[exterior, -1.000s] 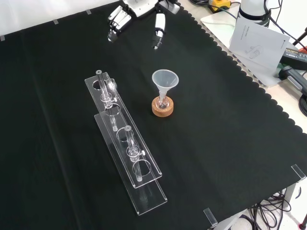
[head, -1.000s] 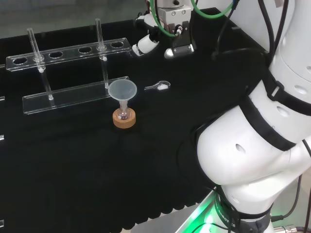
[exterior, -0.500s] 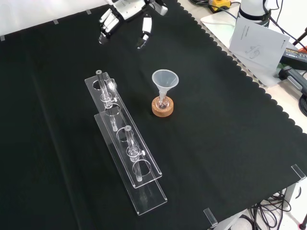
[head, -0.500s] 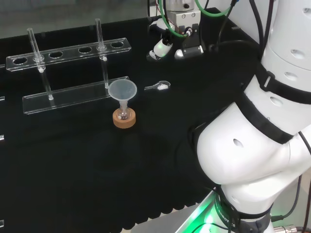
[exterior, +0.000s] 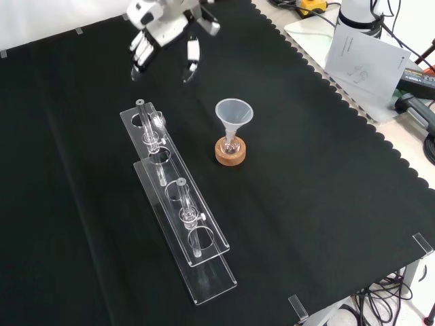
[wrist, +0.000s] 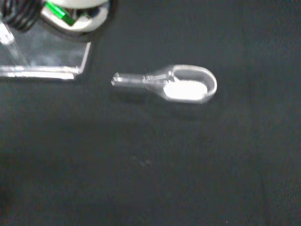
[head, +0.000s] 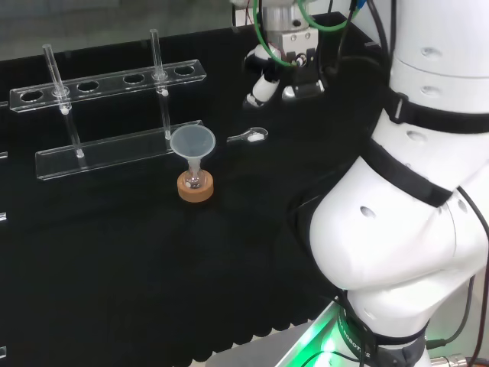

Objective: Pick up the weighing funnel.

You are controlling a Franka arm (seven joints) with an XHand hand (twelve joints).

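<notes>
Pick not started. Nearest in the head view, the funnel [head: 192, 142] stands in its flask on the cork ring [head: 195, 189], untouched. Just beyond it and to the right, the weighing funnel [head: 248, 136] lies flat on the cloth with something white in its scoop, nothing touching it. Farther back the hand [exterior: 163, 26] hovers above the cloth, clear of the piece, fingers [exterior: 141, 51] apart and hanging relaxed, holding nothing. Left to do: descend, close on it, lift
</notes>
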